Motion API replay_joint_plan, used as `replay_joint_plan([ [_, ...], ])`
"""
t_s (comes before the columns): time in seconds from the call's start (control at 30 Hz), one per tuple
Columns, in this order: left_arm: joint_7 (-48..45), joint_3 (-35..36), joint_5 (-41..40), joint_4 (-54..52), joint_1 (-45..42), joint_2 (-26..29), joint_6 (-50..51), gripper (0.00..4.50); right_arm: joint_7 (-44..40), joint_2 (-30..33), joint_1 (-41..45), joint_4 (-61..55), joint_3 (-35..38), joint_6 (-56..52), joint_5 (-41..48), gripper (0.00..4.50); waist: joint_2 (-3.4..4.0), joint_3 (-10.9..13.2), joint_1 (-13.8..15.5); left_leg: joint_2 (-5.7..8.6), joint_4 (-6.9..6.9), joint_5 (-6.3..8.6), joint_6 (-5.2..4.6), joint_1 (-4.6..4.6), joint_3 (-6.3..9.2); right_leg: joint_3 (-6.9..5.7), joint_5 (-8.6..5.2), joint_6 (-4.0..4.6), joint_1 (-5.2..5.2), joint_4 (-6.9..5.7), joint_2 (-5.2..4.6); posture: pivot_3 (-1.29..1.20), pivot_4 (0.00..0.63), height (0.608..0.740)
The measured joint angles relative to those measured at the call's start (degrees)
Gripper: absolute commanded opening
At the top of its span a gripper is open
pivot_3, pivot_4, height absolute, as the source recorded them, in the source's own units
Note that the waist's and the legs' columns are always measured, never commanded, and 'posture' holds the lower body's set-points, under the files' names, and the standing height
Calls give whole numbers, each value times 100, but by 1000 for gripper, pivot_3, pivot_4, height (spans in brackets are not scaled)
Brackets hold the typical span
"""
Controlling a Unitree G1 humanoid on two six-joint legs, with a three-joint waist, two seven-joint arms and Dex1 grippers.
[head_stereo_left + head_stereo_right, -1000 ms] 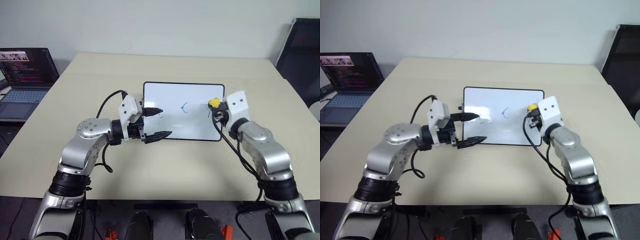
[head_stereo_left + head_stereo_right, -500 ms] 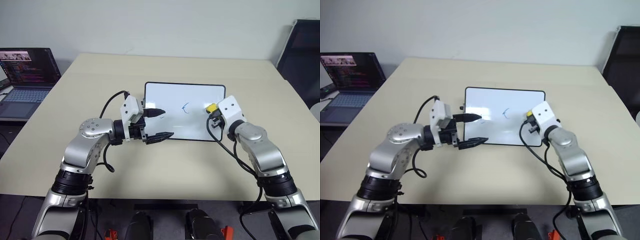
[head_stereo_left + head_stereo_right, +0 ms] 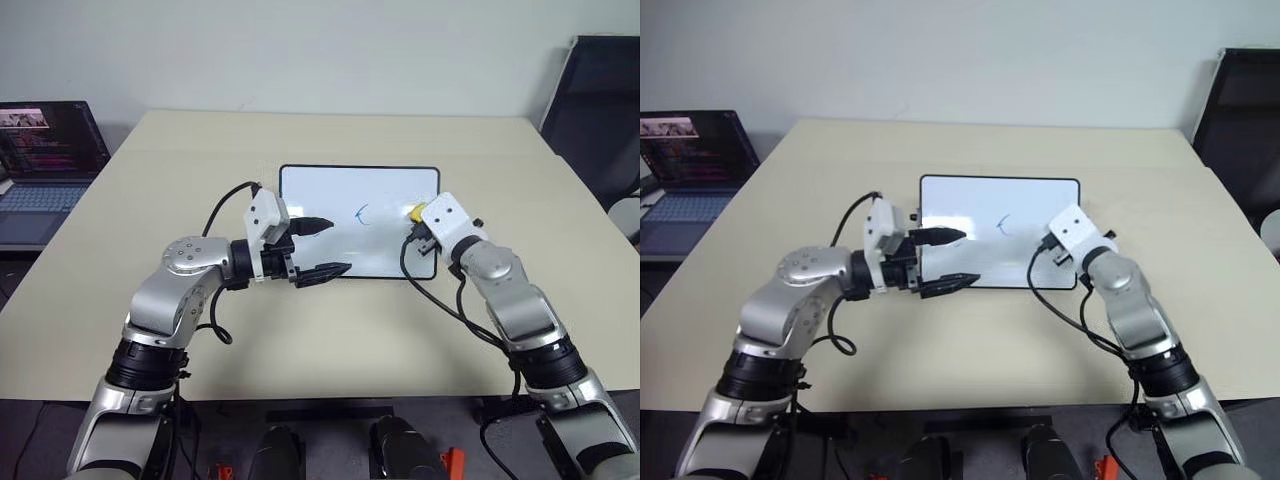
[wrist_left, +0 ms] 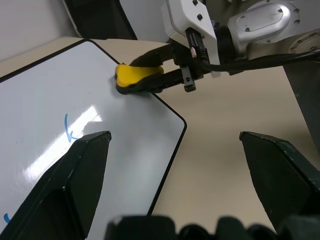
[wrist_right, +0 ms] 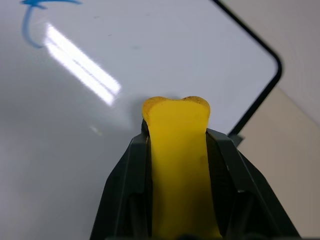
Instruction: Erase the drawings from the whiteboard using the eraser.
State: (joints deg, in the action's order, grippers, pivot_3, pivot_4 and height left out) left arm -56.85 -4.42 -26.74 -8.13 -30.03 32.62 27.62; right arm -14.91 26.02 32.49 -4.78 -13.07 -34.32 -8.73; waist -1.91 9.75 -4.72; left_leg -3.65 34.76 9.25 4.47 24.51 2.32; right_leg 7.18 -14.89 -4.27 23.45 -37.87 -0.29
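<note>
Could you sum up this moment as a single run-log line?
right pincer: shut on eraser | eraser: on whiteboard right side | left pincer: open | blue drawing: unerased

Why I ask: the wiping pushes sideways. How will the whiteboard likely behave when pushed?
The whiteboard looks thin, flat and rigid, so it probably won't flex. It lies loose on the smooth table, so it may slide. The left tool, open at its near-left corner, could steady it.

A wide beige table [image 3: 300, 340] stands against a pale wall [image 3: 300, 50]. Off its left edge an open laptop [image 3: 45, 150] glows on a lower surface, and a black chair [image 3: 600, 110] stands at the far right.
</note>
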Motion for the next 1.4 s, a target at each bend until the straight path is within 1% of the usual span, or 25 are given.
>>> replay_joint_plan([
  [0.1,31,42,-44,-27,7,26,175,4500,-138,6,-9,-12,7,16,-70,1121,0,0,-1,-1,-9,1,0,5,1,0,-3,-3,6,2,3,0,150,740],
  [0.17,76,119,-86,-27,37,41,280,4500,-367,75,-168,-169,-15,-15,-86,1120,0,0,-3,-2,-11,1,0,5,2,0,-4,-3,6,3,4,0,150,740],
  [0.27,130,265,-148,-22,87,85,391,4500,-764,272,-478,-473,-211,-110,-122,1120,-1,-1,-7,-2,-2,1,0,2,3,1,-3,-1,3,0,5,0,150,740],
  [0.4,143,280,-178,-22,144,117,502,4500,-1244,528,-717,-712,-507,-166,-166,1120,-7,2,-11,-1,10,0,1,-7,2,4,-2,1,-5,3,2,0,150,740],
  [0.53,242,386,-198,-22,202,117,571,4500,-1200,432,-770,-750,-565,-174,-245,1120,-15,8,-23,-1,10,0,1,-9,2,6,0,4,1,5,1,0,150,740],
  [0.67,319,503,-236,-22,280,120,603,4500,-978,74,-767,-754,-143,-225,-109,1120,-20,16,-17,1,10,0,1,-5,2,7,1,6,4,3,1,0,150,740],
  [0.8,393,693,-250,-33,636,234,707,4500,-1037,-379,-847,-1297,561,-419,547,1120,-19,16,-13,-2,-27,2,3,17,5,1,-4,-1,29,1,5,0,150,740],
  [0.87,432,758,-251,-57,821,277,752,4500,-1179,-410,-1026,-1683,732,-446,846,1120,-19,16,0,-2,-55,2,3,27,9,-5,-6,-20,47,0,6,0,150,740],
  [1.0,568,958,-273,-207,1090,377,879,4500,-1387,-405,-1576,-2233,993,-528,1342,1120,-19,17,48,-2,-81,7,10,35,18,-16,-21,-15,62,-3,6,0,150,740],
  [1.13,958,1266,-491,-798,1373,365,1131,4500,-1425,-405,-2049,-2675,1321,-528,1739,1120,-20,17,59,-2,-78,9,13,34,18,-13,-25,-12,60,-2,5,0,150,740],
  [1.23,1372,1395,-644,-1226,1472,276,1374,4500,-1414,-406,-2319,-2797,1420,-474,1909,1120,-21,17,58,-2,-68,8,13,27,18,-12,-38,20,56,-9,5,0,150,740],
  [1.4,1889,1553,-842,-1623,1481,183,1651,4500,-1416,-417,-2531,-2801,1397,-318,1965,1120,-21,17,40,0,-48,7,13,25,17,-8,-32,25,53,-13,5,0,150,740],
])
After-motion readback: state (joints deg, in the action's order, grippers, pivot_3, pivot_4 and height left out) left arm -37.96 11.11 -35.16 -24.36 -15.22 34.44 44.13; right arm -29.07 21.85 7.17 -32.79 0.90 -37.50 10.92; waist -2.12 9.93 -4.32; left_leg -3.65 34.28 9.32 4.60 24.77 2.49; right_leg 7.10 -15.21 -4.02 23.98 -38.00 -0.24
